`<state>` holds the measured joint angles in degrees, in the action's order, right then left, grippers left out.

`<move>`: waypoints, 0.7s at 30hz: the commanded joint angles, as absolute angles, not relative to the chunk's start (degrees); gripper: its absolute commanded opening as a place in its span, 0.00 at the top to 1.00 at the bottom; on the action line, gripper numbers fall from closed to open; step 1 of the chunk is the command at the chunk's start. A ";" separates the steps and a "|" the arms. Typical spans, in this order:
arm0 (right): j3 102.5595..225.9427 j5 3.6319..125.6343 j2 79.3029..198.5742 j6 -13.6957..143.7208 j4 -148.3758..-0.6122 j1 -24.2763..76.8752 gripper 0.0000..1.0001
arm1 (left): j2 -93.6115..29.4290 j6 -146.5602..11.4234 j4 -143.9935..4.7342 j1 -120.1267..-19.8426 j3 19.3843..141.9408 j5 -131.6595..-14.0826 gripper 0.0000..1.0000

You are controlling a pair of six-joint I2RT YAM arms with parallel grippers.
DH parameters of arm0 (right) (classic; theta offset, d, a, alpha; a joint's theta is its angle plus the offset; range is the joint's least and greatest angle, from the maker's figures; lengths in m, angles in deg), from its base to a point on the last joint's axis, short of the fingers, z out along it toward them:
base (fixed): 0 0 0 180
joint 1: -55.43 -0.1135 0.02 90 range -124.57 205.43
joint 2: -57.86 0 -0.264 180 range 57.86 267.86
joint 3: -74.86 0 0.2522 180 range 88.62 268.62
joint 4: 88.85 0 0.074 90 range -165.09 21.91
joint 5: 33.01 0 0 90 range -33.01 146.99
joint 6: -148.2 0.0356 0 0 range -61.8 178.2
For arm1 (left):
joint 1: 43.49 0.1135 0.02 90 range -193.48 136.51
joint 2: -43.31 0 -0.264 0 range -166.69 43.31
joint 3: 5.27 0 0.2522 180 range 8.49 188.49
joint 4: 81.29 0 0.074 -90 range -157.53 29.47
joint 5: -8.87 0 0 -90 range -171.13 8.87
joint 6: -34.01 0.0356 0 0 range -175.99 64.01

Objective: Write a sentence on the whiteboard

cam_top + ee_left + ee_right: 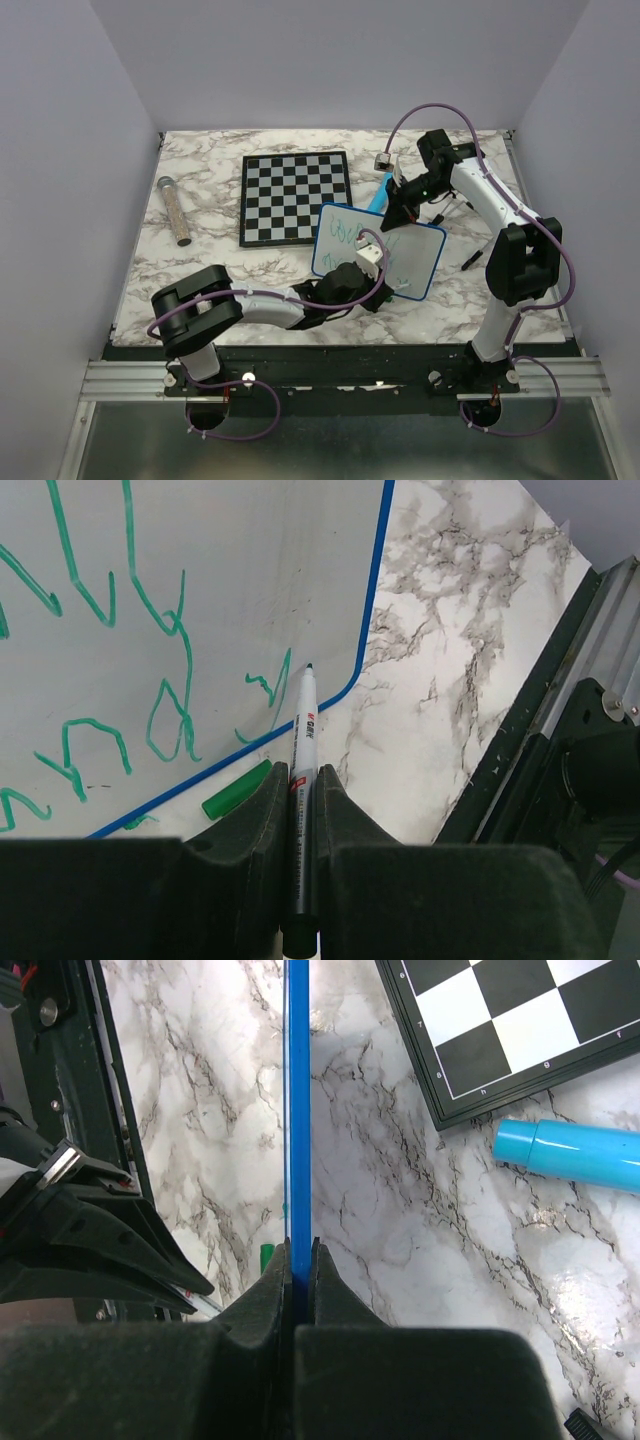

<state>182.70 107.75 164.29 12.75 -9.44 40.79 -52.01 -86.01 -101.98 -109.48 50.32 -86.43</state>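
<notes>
The whiteboard (415,255) is held up at a tilt near the middle of the marble worktop (200,270), just in front of a checkered board (295,197). The sentence (165,695), in loopy green letters, crosses it in at least 2 rows. The right gripper (299,1250) has its jaws pinching the board's blue rim at the far edge. The left gripper (300,780) has its jaws clamped on a marker (305,720), with the tip over a rounded corner. 1 green cap (236,790) lies just outside that rim.
</notes>
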 commanded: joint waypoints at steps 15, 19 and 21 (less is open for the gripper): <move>182.66 108.50 164.12 11.70 -10.49 40.31 1.00 | -53.80 -85.52 -99.61 -108.70 53.49 -88.78 1.00; 182.66 108.50 164.12 11.62 -10.49 40.13 0.99 | -54.15 -85.61 -99.78 -108.44 53.84 -87.99 1.00; 182.66 108.50 164.21 11.62 -10.49 40.13 1.00 | -54.42 -85.61 -99.78 -108.35 54.02 -87.64 1.00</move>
